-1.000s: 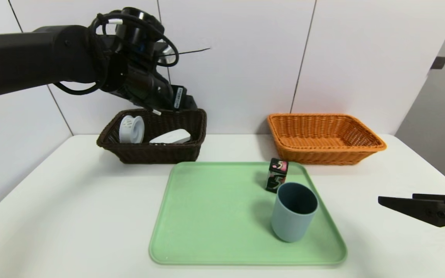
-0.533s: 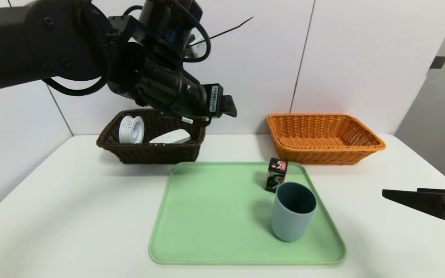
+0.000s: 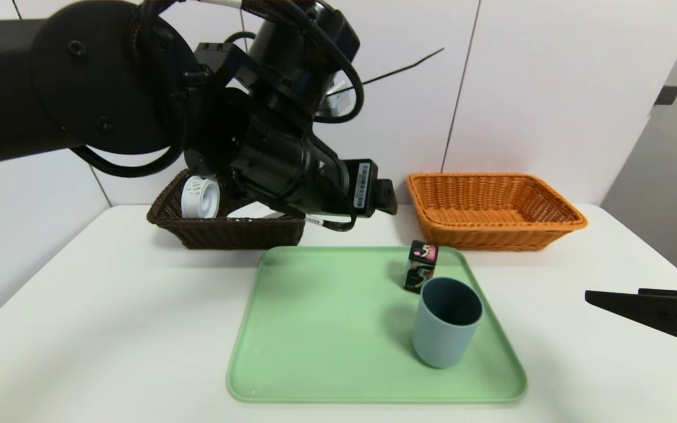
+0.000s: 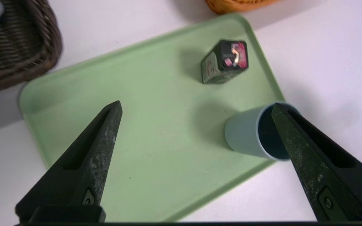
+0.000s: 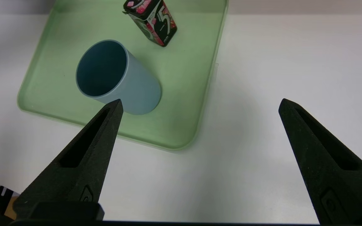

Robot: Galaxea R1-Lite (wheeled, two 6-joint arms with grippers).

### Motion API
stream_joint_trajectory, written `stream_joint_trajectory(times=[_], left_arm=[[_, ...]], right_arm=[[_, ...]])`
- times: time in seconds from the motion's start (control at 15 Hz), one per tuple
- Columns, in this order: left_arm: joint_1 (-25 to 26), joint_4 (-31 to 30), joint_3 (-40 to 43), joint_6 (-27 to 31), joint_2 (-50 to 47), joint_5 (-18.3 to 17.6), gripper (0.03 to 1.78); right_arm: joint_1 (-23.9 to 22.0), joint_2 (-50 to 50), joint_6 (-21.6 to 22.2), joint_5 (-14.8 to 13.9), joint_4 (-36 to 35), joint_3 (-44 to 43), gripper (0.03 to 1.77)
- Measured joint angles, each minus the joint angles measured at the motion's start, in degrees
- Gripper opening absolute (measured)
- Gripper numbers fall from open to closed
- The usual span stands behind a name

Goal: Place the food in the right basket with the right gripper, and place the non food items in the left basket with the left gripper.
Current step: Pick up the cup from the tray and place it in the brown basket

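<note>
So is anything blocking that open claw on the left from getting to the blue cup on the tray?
Nothing visible does. The left gripper hangs open above the green tray, and the tray surface between it and the blue cup is bare. The small gum box stands beside the cup, toward the orange basket, off that path.

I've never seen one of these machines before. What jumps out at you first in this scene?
The big black left arm fills the upper left, its left gripper with jaws spread wide above the green tray. On the tray's right side stand a blue cup and, just behind it, a small dark gum box. At the back sit a dark basket holding white items and a bare-looking orange basket.
</note>
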Motion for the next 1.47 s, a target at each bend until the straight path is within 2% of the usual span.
stream_joint_trajectory(times=[0.33,0.67,0.73,0.93,1.0,1.13,1.27,1.4,1.47], left_arm=[[-5.23,-2.17,11.90,1.88,-5.10,-0.02,1.69],[-8.96,-14.97,28.68,10.89,-10.78,-1.13,1.69],[-9.29,-17.69,32.00,13.62,-11.72,-2.40,1.69],[-9.70,-27.37,39.61,22.43,-13.51,-12.17,1.69],[-9.70,-29.93,40.70,23.94,-13.26,-14.43,1.69],[-9.56,-34.69,42.03,24.97,-11.46,-15.40,1.69],[-9.09,-41.96,43.08,25.34,-8.24,-16.58,1.69],[-7.57,-48.03,43.61,27.20,-5.05,-18.37,1.69],[-6.53,-48.73,43.76,28.31,-3.91,-19.66,1.69]], right_arm=[[-0.50,-0.22,0.00,0.00,0.02,0.29,1.71],[-0.52,-0.16,-0.04,0.00,0.06,0.33,1.71],[-0.54,-0.11,-0.09,0.00,0.11,0.33,1.71],[-0.54,0.00,-0.15,-0.02,1.32,0.30,1.71],[-0.56,0.01,-0.15,0.00,1.33,0.30,1.71],[-0.59,-0.02,-0.11,-0.10,1.57,0.27,1.71],[-0.76,-0.27,-0.15,-0.52,3.19,-0.11,1.71],[-0.98,-0.62,-0.15,-2.43,3.89,-0.33,1.71],[-1.00,-0.79,-0.15,-3.08,3.94,-0.30,1.71]])
